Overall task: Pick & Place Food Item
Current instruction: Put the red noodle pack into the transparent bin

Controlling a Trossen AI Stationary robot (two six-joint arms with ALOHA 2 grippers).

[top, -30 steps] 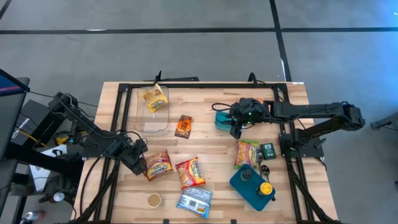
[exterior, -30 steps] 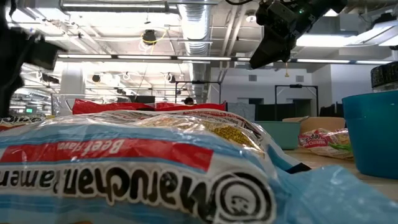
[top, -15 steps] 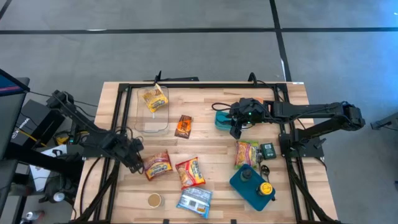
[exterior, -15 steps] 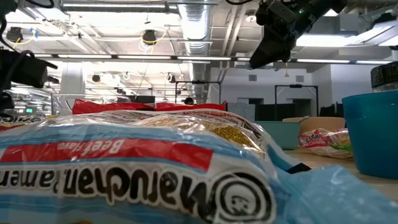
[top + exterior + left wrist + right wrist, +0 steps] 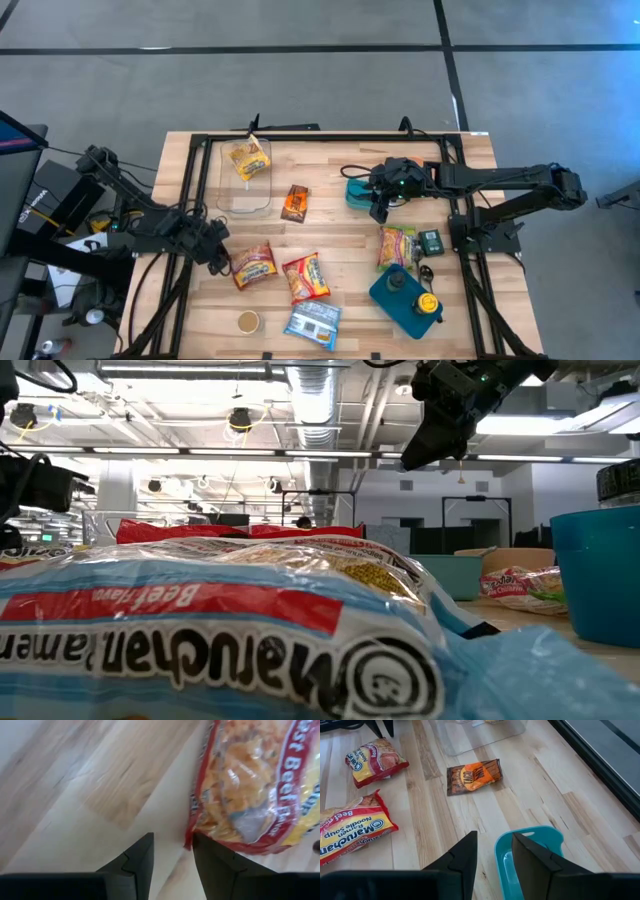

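Near the table's left edge, a red-and-yellow ramen packet (image 5: 253,265) lies flat on the wood. My left gripper (image 5: 217,257) stands just left of it, open by a narrow gap with only bare table between the fingers (image 5: 172,851). The packet (image 5: 250,785) shows beside it in the left wrist view. My right gripper (image 5: 380,205) hangs high above a teal container (image 5: 357,192), narrowly open and holding nothing (image 5: 494,851). A clear tub (image 5: 243,185) at the far left holds a yellow packet (image 5: 247,158). My left gripper has the ramen packet's corner (image 5: 188,841) right at the inner edge of one fingertip (image 5: 205,851). I cannot tell whether they touch. Nothing is between the fingers.
A second ramen packet (image 5: 306,277), a blue ramen packet (image 5: 313,323), a brown snack bar (image 5: 295,203), a green-yellow packet (image 5: 397,246), a blue tub with a yellow piece (image 5: 405,298) and a small round cup (image 5: 248,321) lie about. Black frame rails (image 5: 190,200) line the sides.
My left gripper has stayed beside the ramen packet and has sunk lower. The packet lies where it was. My right arm has kept still.
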